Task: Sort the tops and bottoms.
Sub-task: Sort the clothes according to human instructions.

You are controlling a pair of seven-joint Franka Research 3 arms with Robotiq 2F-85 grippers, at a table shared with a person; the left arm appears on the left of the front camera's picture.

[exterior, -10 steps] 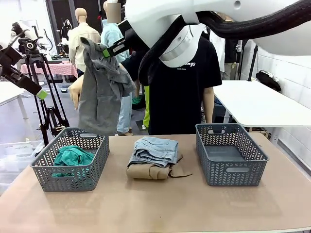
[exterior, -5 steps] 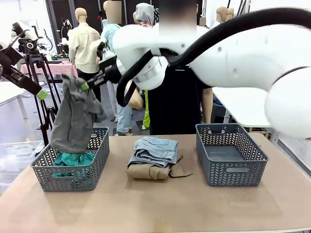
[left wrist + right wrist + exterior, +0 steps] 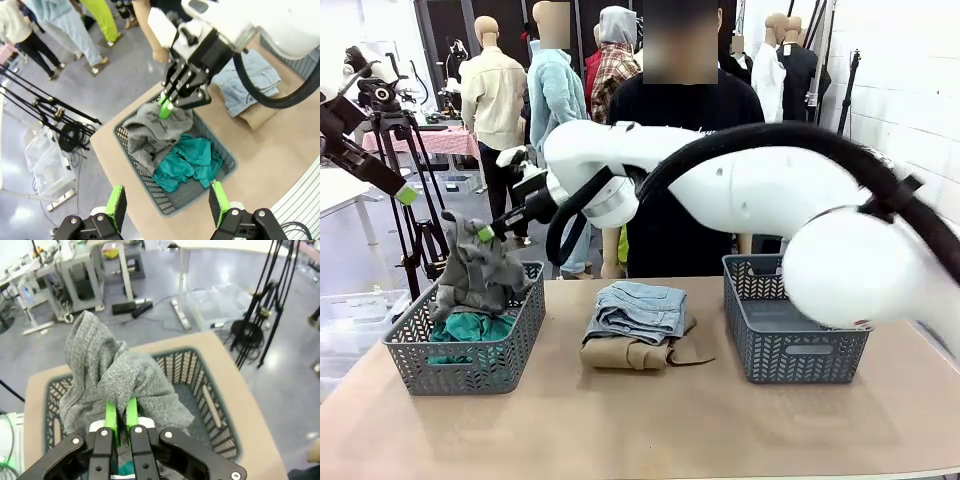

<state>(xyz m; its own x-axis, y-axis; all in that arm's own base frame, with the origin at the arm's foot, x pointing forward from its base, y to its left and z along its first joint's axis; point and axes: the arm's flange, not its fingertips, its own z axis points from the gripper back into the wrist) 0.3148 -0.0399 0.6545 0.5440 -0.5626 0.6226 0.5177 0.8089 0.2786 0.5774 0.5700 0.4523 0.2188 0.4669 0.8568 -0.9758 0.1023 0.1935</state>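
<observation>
My right gripper (image 3: 486,233) is shut on the heather grey top (image 3: 476,275), which hangs bunched into the left basket (image 3: 415,362) and rests on the teal-green top (image 3: 470,328). In the right wrist view the green pads (image 3: 111,417) pinch a fold of the grey top (image 3: 115,375) above the basket's rim (image 3: 210,405). The denim bottoms (image 3: 640,305) lie folded on the tan top (image 3: 625,353) at the table's middle. My left gripper (image 3: 167,205) hovers open and empty high above that basket (image 3: 131,169), looking down on the grey top (image 3: 150,135) and the right gripper (image 3: 167,107).
An empty grey basket (image 3: 790,320) stands at the right of the table. A person (image 3: 720,110) stands behind the far edge, partly hidden by my right arm. A camera tripod (image 3: 415,215) stands on the floor beyond the left basket.
My right arm has swung left and down, carrying the grey top from high above the table into the left basket. The left gripper has stayed put.
</observation>
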